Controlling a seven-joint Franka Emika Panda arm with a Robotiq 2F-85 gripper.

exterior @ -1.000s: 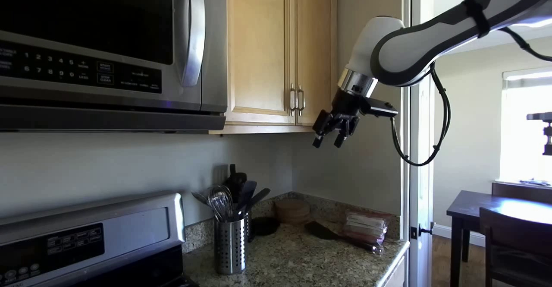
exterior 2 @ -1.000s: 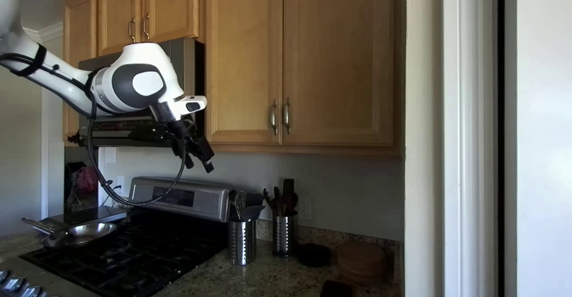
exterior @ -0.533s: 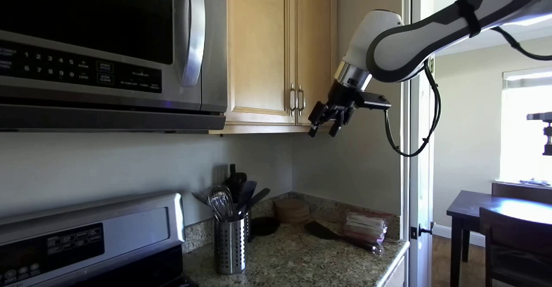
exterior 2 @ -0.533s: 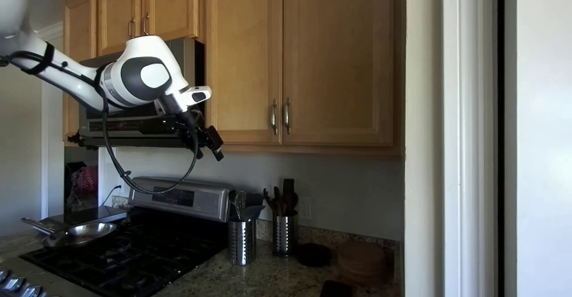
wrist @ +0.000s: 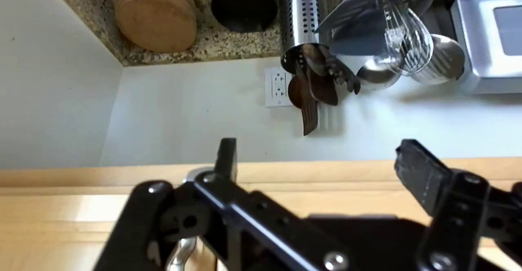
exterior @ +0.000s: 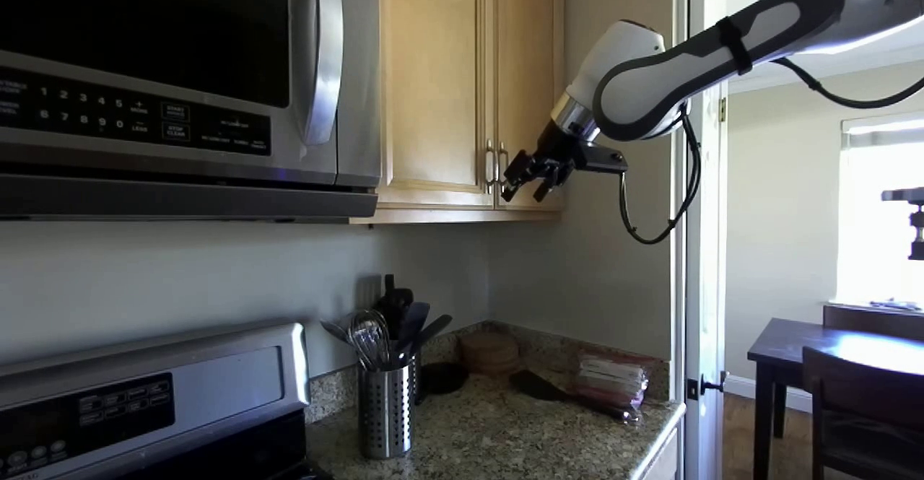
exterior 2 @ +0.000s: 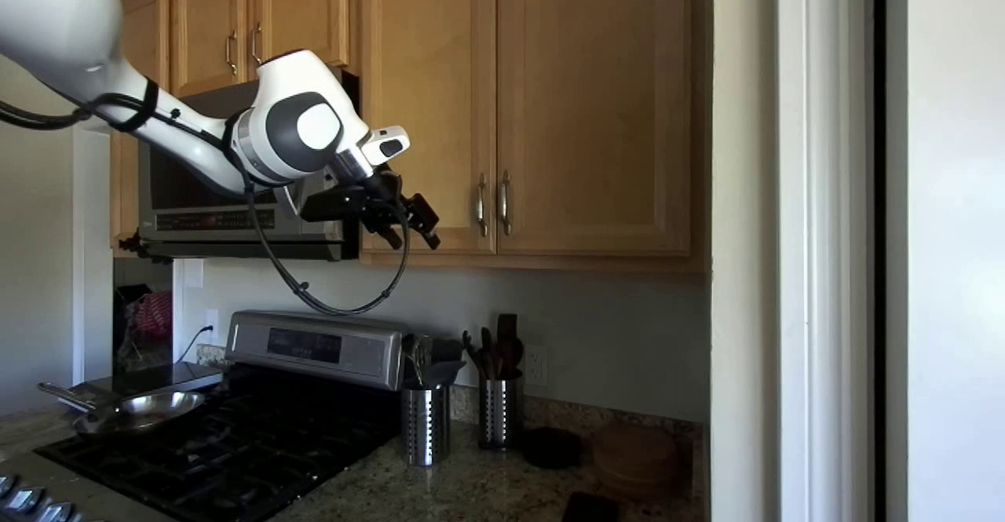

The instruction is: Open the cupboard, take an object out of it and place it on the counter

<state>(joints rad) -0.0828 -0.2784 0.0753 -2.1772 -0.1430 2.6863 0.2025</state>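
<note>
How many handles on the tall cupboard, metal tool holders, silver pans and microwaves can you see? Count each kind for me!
Tall cupboard handles: 2
Metal tool holders: 2
Silver pan: 1
Microwave: 1
Total: 6

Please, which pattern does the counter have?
The counter is speckled brown and grey, clearest in an exterior view.

In both exterior views the top edge cuts the cupboard [exterior: 433, 83], the bottom edge the bench [exterior: 498, 429]; doors [exterior 2: 593, 106] hide the cupboard's inside. In the wrist view the claw [wrist: 317, 153] partly covers a handle [wrist: 182, 250]. In an exterior view the arm [exterior 2: 306, 133] partly hides the microwave [exterior 2: 212, 228]. What the bag [exterior: 612, 382] holds is too blurred to tell.
</note>
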